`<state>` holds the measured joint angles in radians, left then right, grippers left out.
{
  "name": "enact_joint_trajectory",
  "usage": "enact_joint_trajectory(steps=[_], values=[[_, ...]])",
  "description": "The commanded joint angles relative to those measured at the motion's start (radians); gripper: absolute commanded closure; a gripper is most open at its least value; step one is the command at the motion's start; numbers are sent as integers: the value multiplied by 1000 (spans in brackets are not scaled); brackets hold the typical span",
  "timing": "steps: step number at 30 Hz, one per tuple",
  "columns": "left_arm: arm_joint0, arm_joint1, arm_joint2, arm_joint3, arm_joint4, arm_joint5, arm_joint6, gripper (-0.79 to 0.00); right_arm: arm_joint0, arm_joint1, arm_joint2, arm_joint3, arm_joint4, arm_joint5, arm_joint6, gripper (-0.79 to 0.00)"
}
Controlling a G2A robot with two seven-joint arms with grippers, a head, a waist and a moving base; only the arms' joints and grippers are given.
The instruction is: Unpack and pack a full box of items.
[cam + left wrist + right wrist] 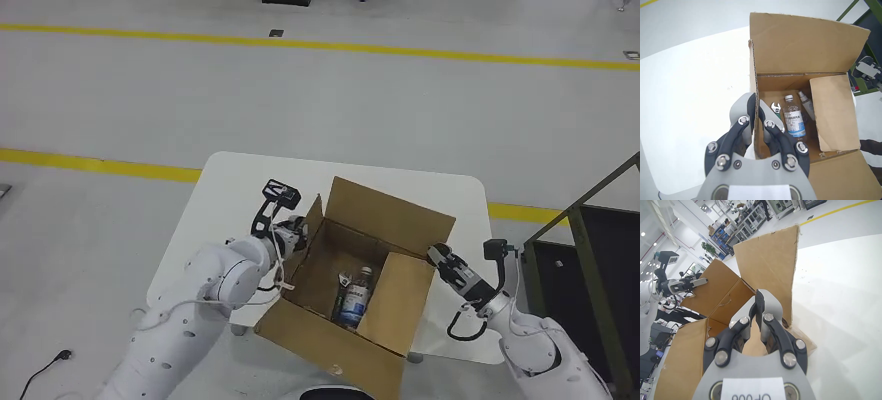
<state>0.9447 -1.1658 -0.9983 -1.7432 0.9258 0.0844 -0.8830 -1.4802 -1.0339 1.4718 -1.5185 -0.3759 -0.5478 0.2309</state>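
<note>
Currently your box (390, 215) stands open on the white table (687, 85), and everything you need to track sits in it or on it. Your left gripper (756, 100) is clamped on the box's left flap (719, 287). Its fingers are drawn in until the corrugated edge is pinched between the black pads, with one finger outside the box and one inside. Your right gripper (757, 294) is at the opposite side of the box. Its fingers are shut on nothing near the right flap (832, 111), which leans inward over the box's opening. On the box floor you have three items lying side by side. A wrench (776, 109) with a green handle lies nearest the left flap. A clear bottle (794, 117) with a white cap and a blue-and-white label is in the middle. A small spray bottle (806, 103) lies nearest the right flap, partly tucked under it.
</note>
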Motion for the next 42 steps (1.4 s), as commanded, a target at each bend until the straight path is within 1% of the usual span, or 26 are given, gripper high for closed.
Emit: enact_joint_trajectory(steps=[1,7,9,10,11,12,13,14,15,16,22,23,26,30,32,35,37,38,42], values=[[-2,0,-2,4,6,-4,-4,-785,5,-1,-3,4,3,1,6,0],[-10,1,0,15,117,-1,-12,-785,26,-5,-17,20,-2,13,16,0],[-15,2,4,24,191,6,-17,-785,28,-5,-15,22,-4,13,17,-6],[-15,2,7,27,217,10,-18,-785,28,-5,-12,22,-3,12,17,-43],[-16,2,7,31,240,15,-18,-785,27,-5,-8,20,-3,11,17,-102],[-16,2,6,34,253,18,-18,-785,24,-4,-3,17,-2,9,17,-123],[-16,1,3,40,265,22,-20,-785,20,-4,3,13,1,6,14,-169],[-18,1,1,44,276,25,-22,-785,15,-3,10,9,3,2,13,-249],[-19,1,0,48,290,26,-23,-785,8,-3,18,3,8,-2,9,-305],[-20,0,-2,54,304,27,-24,-785,1,-2,27,-3,11,-6,7,-332],[-28,-6,5,105,376,37,-28,-785,-42,3,86,-32,31,5,2,-409],[-30,-7,8,119,386,38,-27,-785,-44,4,92,-29,35,12,8,-413],[-38,-14,23,164,418,43,-21,-785,-31,4,96,-5,43,33,27,-403],[-50,-24,34,212,419,45,-8,-785,13,1,72,39,53,53,71,-428],[-55,-29,37,231,416,45,-5,-785,44,-1,51,63,49,58,94,-422],[-62,-35,39,249,417,43,-1,-785,95,-5,19,98,38,60,120,-369],[-65,-38,35,251,414,44,0,-785,129,-8,-1,119,30,58,131,-197],[-65,-39,31,245,410,43,-1,-785,145,-9,-11,128,27,55,138,0],[-52,-40,8,207,398,38,0,-785,201,-15,-42,156,17,42,155,0]])
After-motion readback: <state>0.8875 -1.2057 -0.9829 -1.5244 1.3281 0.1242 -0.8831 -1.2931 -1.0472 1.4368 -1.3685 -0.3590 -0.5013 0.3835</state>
